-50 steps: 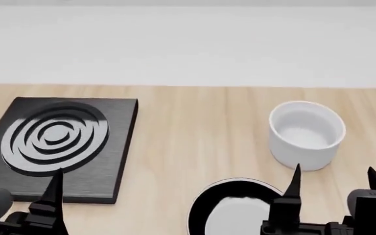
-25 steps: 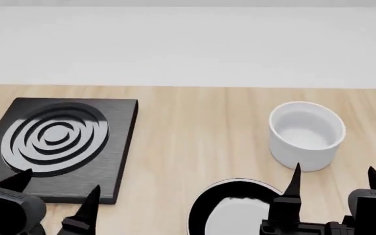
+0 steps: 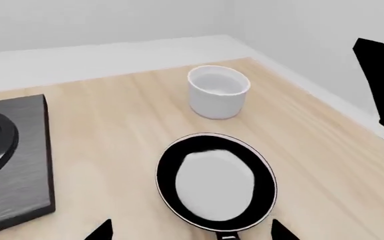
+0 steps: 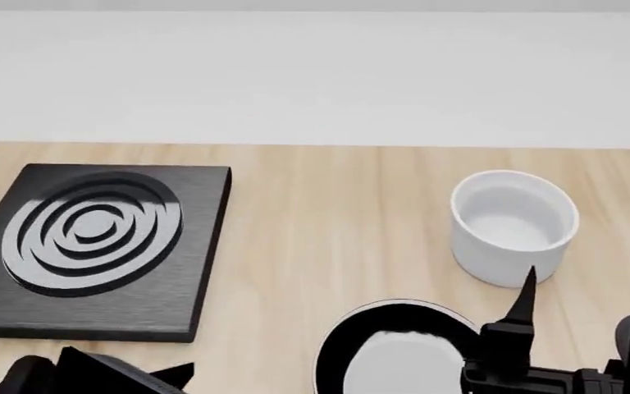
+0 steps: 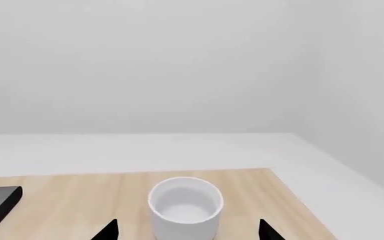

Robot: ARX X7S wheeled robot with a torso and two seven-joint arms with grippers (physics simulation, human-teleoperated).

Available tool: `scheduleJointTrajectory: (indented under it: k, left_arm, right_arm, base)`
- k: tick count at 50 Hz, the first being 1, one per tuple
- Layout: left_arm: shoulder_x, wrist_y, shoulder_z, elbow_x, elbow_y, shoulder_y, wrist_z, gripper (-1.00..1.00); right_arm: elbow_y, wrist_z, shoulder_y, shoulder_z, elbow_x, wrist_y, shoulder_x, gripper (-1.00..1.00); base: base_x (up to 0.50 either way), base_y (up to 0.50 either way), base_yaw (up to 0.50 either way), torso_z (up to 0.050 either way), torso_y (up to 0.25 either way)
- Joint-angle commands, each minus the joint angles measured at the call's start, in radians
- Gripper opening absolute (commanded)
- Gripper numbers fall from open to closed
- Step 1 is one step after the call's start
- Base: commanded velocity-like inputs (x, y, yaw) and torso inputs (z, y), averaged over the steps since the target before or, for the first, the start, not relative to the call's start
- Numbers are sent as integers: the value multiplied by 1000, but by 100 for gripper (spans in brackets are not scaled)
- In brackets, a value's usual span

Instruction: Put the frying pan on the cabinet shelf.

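Observation:
The frying pan point(image 4: 394, 355) is small, round and black with a glossy inside, and lies on the wooden counter at the head view's bottom edge. In the left wrist view the pan point(image 3: 215, 181) lies just ahead of my left gripper point(image 3: 190, 233), its short handle point(image 3: 227, 234) pointing between the open fingertips. My left gripper is empty. My right gripper point(image 4: 593, 308) is open and empty, right of the pan and in front of the white cup point(image 4: 512, 226). In the right wrist view the cup point(image 5: 185, 204) stands between the spread fingertips point(image 5: 106, 231). The cabinet shelf is out of view.
A flat square black burner plate point(image 4: 96, 246) with raised rings lies at the counter's left; it also shows in the left wrist view point(image 3: 8, 165). A white wall runs behind the counter. My right arm point(image 3: 381, 80) shows as a black block in the left wrist view.
My left gripper has dropped towards the head view's bottom edge and turned right towards the pan. My right gripper has shifted slightly right. Pan, cup and burner plate have not moved.

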State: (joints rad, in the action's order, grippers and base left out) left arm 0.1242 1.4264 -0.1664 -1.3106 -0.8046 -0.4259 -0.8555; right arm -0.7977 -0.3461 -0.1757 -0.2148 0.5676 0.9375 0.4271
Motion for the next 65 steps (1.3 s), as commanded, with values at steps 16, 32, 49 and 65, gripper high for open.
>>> scheduleJointTrajectory:
  k: [16,32,49,65]
  left_arm:
    - [-8,-152,-215,185,149,93,111,100]
    - [-37,-252,-332,289,325,97,174,100]
    - [-28,-348,-427,362,440,160,211,100]
    - [-52,-413,-488,388,586,125,284,100]
  right_arm:
    - [8,-44,-18,0,-16,13,12,100]
    - [18,-43,21,9,-27,-23,3,100]
    - [32,-34,68,15,-42,-76,-5,100]
    - [57,-21,118,15,-54,-130,-17,100]
  base:
    - [0,0,0,0,0]
    - [0,0,0,0,0]
    - [0,0,0,0,0]
    - [0,0,0,0,0]
